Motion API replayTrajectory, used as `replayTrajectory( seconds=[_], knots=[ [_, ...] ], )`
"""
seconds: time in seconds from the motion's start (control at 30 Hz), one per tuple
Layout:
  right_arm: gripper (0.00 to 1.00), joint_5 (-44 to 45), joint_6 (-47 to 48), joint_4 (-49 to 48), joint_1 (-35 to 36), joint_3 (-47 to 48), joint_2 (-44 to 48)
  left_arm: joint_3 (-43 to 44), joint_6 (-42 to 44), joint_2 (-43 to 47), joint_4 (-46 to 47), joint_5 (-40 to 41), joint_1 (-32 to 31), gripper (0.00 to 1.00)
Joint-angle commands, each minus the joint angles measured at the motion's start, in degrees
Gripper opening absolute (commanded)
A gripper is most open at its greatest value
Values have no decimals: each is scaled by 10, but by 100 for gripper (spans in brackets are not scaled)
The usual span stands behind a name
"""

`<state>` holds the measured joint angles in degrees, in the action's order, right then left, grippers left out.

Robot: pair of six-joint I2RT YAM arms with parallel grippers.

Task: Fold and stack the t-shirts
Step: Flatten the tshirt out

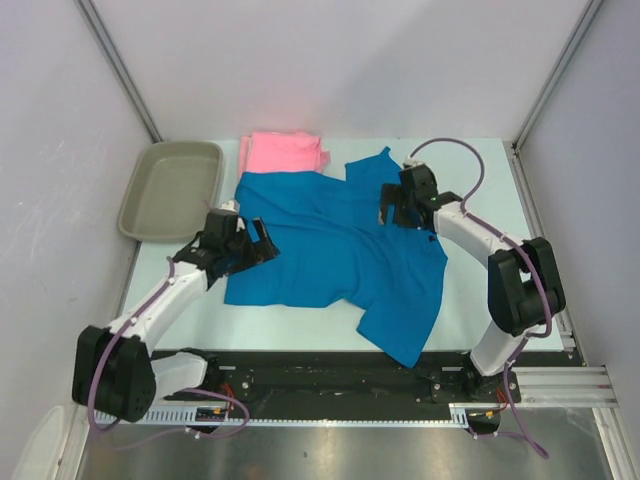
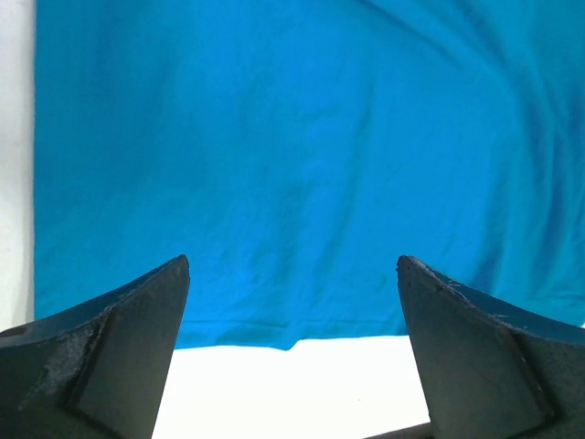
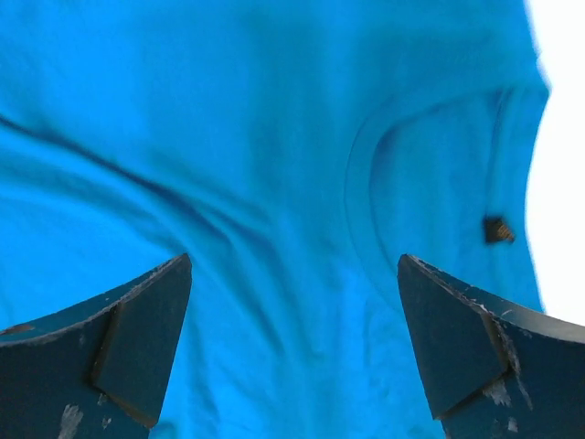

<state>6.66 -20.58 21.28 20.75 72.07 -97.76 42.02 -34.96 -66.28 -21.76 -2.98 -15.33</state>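
The bright blue t-shirt (image 1: 335,250) lies spread flat across the table, one sleeve toward the far right, another toward the near edge. The light pink t-shirt (image 1: 283,153) lies folded at the far edge, partly under the blue one. My left gripper (image 1: 262,243) is open and empty above the blue shirt's left hem; the left wrist view shows the shirt's near side edge between its fingers (image 2: 119,357). My right gripper (image 1: 393,210) is open and empty above the collar (image 3: 366,183), with plain blue cloth (image 3: 274,302) between its fingers (image 3: 475,347).
A grey-beige plastic tray (image 1: 170,187) stands at the far left beside the shirts. Bare white table (image 1: 490,180) lies right of the blue shirt. Grey walls enclose the table on three sides, and a black rail (image 1: 330,375) runs along the near edge.
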Motion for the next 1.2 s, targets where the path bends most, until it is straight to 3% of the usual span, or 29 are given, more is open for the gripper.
replayTrajectory(
  seconds=[0.0,0.3,0.6,0.97,1.17],
  knots=[
    [100,48,-9,17,56,-47,41,37,17,-52,-47,28,-34,100],
    [100,61,-22,14,104,-143,155,43,27,-171,-75,112,-53,100],
    [100,72,-18,58,102,-164,274,19,-10,-249,-138,146,-103,100],
    [100,74,-20,100,98,-164,352,-53,-127,-158,-209,154,-185,100],
    [100,71,-22,108,97,-164,375,-71,-154,-95,-254,122,-190,100]
  ],
)
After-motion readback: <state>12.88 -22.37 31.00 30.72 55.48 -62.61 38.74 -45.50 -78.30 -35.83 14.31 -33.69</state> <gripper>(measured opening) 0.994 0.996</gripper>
